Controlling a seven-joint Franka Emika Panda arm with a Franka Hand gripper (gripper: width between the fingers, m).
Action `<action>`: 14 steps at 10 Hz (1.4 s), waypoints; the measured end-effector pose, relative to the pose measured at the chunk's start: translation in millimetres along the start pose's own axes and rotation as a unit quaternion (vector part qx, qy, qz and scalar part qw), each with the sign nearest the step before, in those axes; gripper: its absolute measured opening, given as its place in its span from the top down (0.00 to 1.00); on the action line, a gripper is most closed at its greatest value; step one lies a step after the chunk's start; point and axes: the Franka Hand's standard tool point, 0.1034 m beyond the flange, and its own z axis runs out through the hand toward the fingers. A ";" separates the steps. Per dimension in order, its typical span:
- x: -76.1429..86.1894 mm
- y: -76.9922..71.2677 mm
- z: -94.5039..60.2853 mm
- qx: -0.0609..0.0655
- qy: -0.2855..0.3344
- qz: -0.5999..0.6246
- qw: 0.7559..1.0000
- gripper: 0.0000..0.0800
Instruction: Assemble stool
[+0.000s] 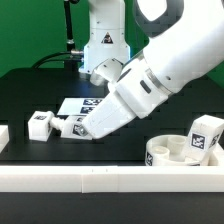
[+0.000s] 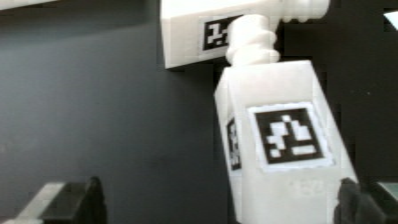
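Near the tabletop's [image 1: 30,90] edge on the exterior view's left lies a first leg [image 1: 40,122]. Just beside it, toward the middle, a second leg [image 1: 73,127] lies flat in front of the marker board [image 1: 85,103], and the wrist view shows its threaded tip pointing at a white marker block. The tool [image 1: 90,128] hangs over this second leg with its fingers [image 2: 71,200] spread to either side, not pinching it. By the front edge on the exterior view's right sits the round seat [image 1: 165,152], the third leg [image 1: 205,135] upright against it.
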 end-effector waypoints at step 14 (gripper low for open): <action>6.3 -29.4 28.3 0.008 0.021 0.000 1.000 0.19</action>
